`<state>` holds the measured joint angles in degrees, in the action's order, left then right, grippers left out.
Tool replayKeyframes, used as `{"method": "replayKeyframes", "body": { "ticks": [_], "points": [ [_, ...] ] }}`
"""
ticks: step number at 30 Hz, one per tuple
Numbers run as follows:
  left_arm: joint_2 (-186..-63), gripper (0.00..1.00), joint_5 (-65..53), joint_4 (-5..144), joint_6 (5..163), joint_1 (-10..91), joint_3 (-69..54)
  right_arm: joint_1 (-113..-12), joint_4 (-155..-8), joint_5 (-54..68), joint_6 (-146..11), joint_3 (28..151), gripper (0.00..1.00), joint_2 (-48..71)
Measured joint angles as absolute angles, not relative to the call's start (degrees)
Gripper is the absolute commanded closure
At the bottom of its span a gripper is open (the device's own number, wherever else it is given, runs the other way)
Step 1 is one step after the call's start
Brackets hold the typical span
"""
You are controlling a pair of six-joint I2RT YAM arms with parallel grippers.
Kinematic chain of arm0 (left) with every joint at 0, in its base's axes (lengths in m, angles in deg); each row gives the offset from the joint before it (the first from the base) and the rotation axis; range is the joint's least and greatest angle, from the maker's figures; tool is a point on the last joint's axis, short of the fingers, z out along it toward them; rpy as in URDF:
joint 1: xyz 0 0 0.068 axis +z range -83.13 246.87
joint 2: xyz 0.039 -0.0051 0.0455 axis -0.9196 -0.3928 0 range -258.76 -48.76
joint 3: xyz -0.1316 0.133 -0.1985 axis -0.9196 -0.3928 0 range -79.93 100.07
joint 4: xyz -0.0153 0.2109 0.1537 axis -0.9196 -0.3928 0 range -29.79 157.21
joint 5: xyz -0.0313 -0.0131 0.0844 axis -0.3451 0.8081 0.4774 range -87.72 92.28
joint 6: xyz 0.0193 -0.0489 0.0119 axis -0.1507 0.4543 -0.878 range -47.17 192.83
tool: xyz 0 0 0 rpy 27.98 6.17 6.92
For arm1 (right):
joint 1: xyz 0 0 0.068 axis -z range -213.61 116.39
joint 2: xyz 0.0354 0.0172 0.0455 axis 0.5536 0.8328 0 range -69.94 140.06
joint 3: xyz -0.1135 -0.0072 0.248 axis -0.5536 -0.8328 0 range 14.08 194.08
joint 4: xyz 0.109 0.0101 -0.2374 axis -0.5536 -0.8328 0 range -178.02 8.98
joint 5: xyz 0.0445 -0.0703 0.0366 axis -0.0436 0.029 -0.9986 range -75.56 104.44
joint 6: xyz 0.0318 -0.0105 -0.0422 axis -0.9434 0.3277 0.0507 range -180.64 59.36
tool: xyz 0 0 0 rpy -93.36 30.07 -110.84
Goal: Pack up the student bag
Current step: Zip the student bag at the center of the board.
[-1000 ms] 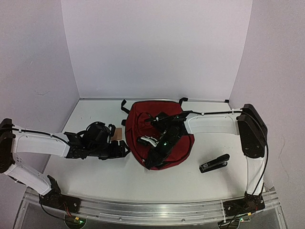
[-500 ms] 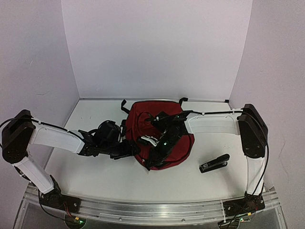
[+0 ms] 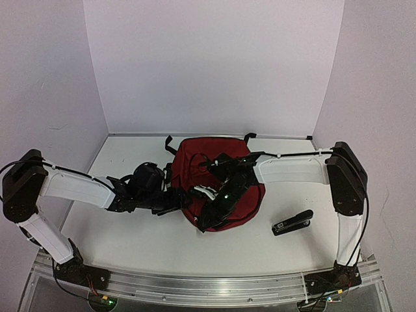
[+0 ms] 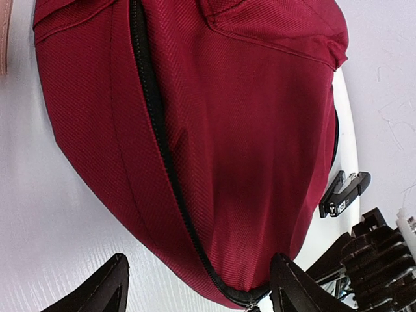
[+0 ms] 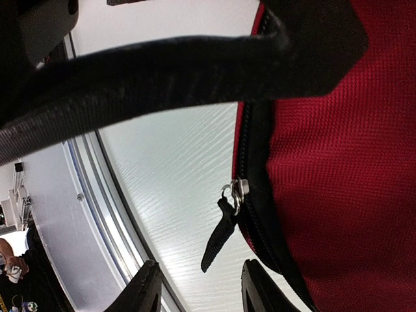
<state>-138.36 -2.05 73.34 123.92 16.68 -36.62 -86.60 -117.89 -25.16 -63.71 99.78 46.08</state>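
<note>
Bag position: the dark red fabric student bag [image 3: 192,166] with black straps and zippers lies flat mid-surface, between the two arms.
Change, left: the left arm has swung in from farther left. The left gripper [image 3: 174,201] now sits at the bag's left flank and has barely moved in the last half second.
Left gripper state: fingers spread wide and flanking the bag's lower corner, pinching nothing.
Change, right: the right gripper [image 3: 209,211] stays over the bag's near edge, hardly shifted.
Right gripper state: fingers apart; the small black zipper pull [image 5: 224,224] hangs free just ahead of them, ungripped.
Meaning: probably the left arm is coming to steady the bag while the right works the zipper. Packing itself is not under way.
Left outside: the black stapler [image 3: 292,222] lies on the white surface [image 3: 130,240], right of the bag and apart from it.
Hidden: the bag's interior and contents. The arms cover much of its top in the overhead view.
Cut off: a pale tan strip [image 4: 2,39] at the left wrist view's edge, not identifiable.
Unclear: a broad black strap [image 5: 162,71] blocks the upper right wrist view. I cannot tell how far the zipper is open.
</note>
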Motion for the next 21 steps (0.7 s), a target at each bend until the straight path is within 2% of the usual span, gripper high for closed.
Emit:
{"method": "replayKeyframes", "body": {
  "ticks": [8,21],
  "points": [
    [-138.4,0.26,-2.1,73.7,123.9,16.7,-36.6,-86.8,-117.4,-25.5,-64.5,98.8,0.54,46.1],
    [-138.4,0.26,-1.4,72.9,124.0,17.0,-36.7,-86.8,-115.5,-25.1,-66.8,98.8,0.59,48.6]
  ]
}}
